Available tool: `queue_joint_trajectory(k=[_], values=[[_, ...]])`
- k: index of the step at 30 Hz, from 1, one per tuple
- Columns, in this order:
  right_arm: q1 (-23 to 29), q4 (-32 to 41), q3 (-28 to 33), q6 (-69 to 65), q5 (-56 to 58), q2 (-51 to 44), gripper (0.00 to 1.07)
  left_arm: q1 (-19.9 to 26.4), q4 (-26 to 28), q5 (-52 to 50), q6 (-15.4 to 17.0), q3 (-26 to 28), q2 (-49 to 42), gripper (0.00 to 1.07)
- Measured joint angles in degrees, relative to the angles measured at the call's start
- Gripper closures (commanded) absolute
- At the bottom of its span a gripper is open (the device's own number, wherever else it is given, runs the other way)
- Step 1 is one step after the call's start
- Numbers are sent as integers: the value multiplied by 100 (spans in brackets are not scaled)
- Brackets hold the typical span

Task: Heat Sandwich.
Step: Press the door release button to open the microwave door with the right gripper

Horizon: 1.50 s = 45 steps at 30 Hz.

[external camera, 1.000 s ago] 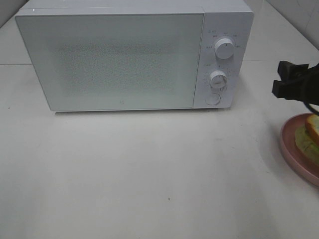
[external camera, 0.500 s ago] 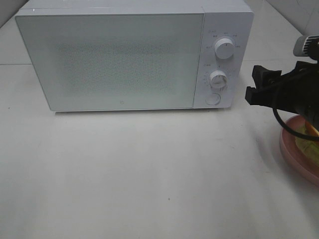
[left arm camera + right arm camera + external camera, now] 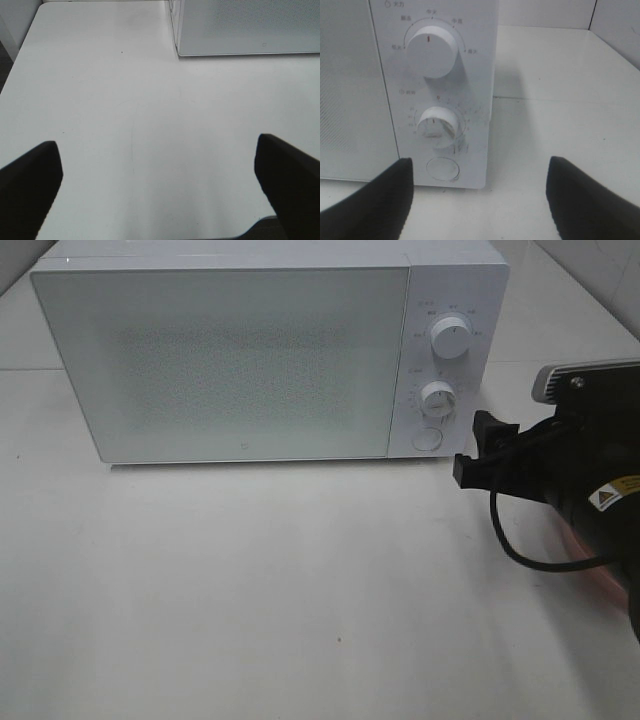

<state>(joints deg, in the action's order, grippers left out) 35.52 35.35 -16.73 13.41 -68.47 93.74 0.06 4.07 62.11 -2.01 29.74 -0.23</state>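
Step in hand: the microwave door is shut, so it looks like the round button under the two knobs is to be pushed first.
Right gripper: the jaws are held wide apart and nothing is held. It is pointed at the button, just beside the front of the microwave.
How to do it well: one fingertip should be lined up with the button, and the push should be straight and gentle, so the lower knob is not bumped.
Left gripper: jaws wide apart, nothing held, over bare table.
Sandwich: it cannot be seen now; the right arm is in the way at the right edge of the high view.
Hard to see: what is inside the microwave, and the small words by the knobs.
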Motion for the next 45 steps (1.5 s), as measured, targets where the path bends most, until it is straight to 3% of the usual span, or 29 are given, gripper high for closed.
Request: queue_joint_trajectory(k=[13,26,39,45], values=[[264,6,-6,-762,-34,922,35,0,0,0,0,0,0,7],[264,6,-6,-1295,-46,940,35,0,0,0,0,0,0,7],[264,6,-6,-5655,-46,940,36,0,0,0,0,0,0,7],[264,6,-6,-8377,-46,940,49,0,0,0,0,0,0,7]])
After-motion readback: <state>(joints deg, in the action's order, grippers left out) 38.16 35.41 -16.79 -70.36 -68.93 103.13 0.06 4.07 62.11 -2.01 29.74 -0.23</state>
